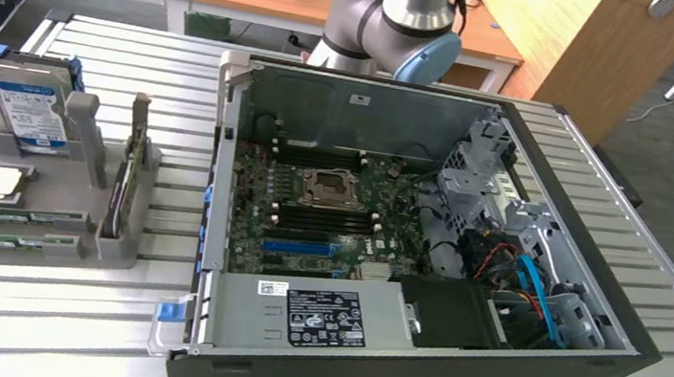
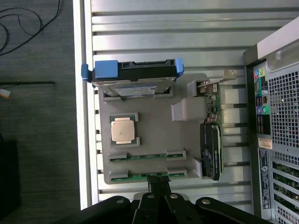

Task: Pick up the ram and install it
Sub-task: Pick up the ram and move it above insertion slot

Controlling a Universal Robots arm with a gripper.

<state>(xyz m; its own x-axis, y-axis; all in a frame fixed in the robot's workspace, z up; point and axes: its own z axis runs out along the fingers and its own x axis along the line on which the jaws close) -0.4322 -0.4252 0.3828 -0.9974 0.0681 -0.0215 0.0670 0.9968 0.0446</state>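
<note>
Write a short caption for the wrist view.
Shut gripper over a ram stick in the grey tray, beside processor and hard drive.

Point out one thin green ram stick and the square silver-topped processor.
Thin green ram stick [image 2: 147,157]: wrist view, middle of its exposed edge.
Square silver-topped processor [image 2: 124,129]: wrist view, centre of its lid.

bright, even room light, soft shadows only. pc case [image 1: 359,119] interior darker, esp. low corners. table [image 2: 85,140] edge blown out white in wrist view.
</note>
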